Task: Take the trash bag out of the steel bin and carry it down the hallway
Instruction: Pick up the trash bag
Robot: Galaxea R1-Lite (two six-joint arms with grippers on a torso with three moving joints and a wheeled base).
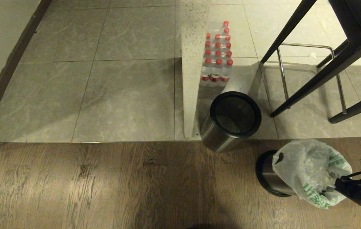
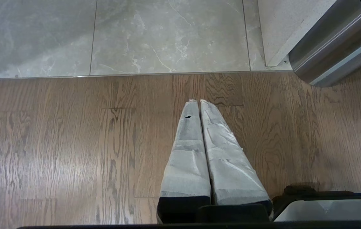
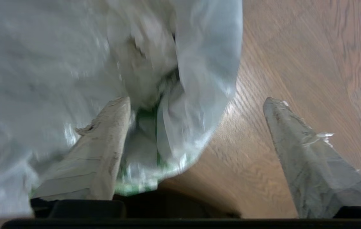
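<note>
We judge the task barely begun: the trash bag (image 1: 307, 171) sits in the steel bin (image 1: 267, 178) at the lower right of the head view, its crinkled top bulging above the rim, on the wooden floor (image 1: 104, 190). Our right gripper (image 3: 196, 105) is at the bag with its fingers spread wide; one finger (image 3: 104, 149) presses against the plastic while the other stands clear over bare wood, so nothing is gripped. What is left, as we see it, is closing on the bag's top, lifting it out, then carrying it down the hallway. Our left gripper (image 2: 199, 103) hangs idle over the wood with its fingers pressed together and empty.

There is no raised surface here; everything stands on the floor. Grey marbled tiles (image 1: 120, 79) begin just past the wood. A second steel bin (image 1: 232, 119), empty, stands at the seam beside a speckled white panel (image 1: 190, 70), with a pack of red-capped water bottles (image 1: 217, 54) behind it. Dark stool legs (image 1: 310, 63) cross the upper right.
</note>
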